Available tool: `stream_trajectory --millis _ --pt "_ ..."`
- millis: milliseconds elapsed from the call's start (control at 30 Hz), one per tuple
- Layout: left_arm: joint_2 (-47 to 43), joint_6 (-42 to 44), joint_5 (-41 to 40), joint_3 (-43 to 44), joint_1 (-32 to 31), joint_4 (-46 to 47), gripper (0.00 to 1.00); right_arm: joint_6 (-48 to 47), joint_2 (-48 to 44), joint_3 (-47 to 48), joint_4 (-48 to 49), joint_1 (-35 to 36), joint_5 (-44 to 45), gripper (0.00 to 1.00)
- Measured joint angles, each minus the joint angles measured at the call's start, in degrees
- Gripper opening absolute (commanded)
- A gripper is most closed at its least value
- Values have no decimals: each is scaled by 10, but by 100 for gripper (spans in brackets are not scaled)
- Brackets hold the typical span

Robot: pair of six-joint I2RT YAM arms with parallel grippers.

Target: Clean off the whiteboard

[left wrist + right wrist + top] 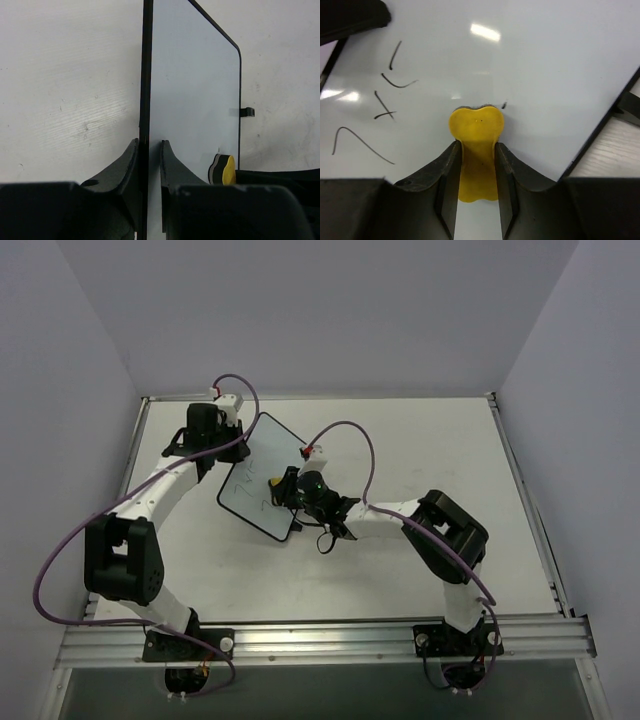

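Whiteboard (262, 475), small, white, black-framed: seemingly part-erased, dark strokes (385, 107) remaining; left fingers (127, 165) pinch its edge, right fingers (447, 160) pinch yellow foam eraser (476, 132).

The counter (420, 440) is white and flat, with small scuffs seen up close. Around it stand a back wall (300, 310), a left wall (55, 390) and a right wall (590, 370) — all plain, pale grey with a bit of purple. A silver metal rail (330, 642) runs along the near edge, and a thin metal strip (527, 500) runs down the right side. The light is soft.
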Motion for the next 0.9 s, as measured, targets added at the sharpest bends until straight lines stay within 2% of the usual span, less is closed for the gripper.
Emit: stream_trajectory --millis 200,900 --pt "-3 0 -4 -2 -4 6 2 6 -4 -28 13 -21 -11 9" --pt "-6 0 -14 -11 -9 30 2 3 16 -6 -32 -73 -26 9"
